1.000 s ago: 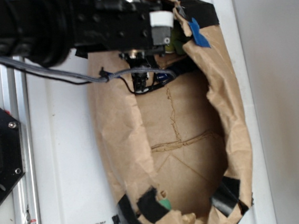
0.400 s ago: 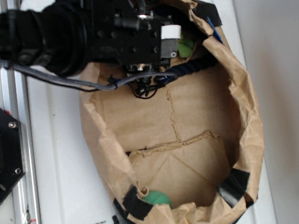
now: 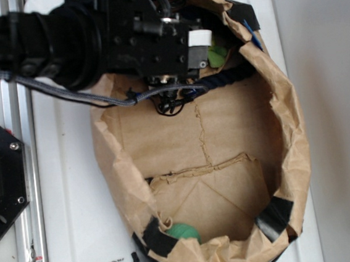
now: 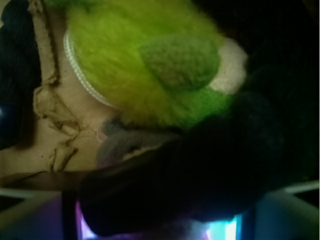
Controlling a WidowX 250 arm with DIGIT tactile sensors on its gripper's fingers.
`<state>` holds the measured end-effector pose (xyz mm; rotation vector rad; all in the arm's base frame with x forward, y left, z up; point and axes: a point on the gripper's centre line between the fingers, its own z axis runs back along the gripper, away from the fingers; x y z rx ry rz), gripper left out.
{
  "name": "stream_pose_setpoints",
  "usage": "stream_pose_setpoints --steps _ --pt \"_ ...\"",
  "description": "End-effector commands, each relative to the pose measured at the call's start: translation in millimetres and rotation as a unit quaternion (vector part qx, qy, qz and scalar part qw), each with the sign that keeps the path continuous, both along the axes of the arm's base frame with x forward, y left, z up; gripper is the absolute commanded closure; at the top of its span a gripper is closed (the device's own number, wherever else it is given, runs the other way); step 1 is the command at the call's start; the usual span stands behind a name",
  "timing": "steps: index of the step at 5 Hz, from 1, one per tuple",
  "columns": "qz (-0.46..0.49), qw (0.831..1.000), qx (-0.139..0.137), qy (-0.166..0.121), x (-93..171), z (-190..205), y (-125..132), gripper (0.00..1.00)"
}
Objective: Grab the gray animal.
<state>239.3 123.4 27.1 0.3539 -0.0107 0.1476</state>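
Wrist view, nearest first: a dark blurred mass fills the lower right, so whether the fingers are open or closed on anything cannot be told. Just beyond, a small patch of the gray animal (image 4: 117,145) shows on the brown paper, tucked under the yellow-green plush toy (image 4: 150,65). From the exterior camera, the black arm (image 3: 61,43) reaches into the top end of the paper bag (image 3: 288,151) on the white worktop (image 3: 76,196), above the navy rope (image 3: 226,78); the toy's green shows there (image 3: 218,56).
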Motion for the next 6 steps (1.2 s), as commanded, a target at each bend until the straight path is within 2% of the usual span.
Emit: stream_pose_setpoints --steps 1,2,4,6 --pt "-0.028 0.995 -0.094 -0.015 -23.7 78.8 -47.4 1.00" --pt "-0.031 0.991 -0.131 -0.012 -21.9 108.4 -67.3 1.00" --pt "-0.025 0.986 -0.166 -0.017 -1.6 134.0 -87.1 1.00" --pt "-0.037 0.979 -0.194 -0.042 9.3 141.7 -90.4 1.00"
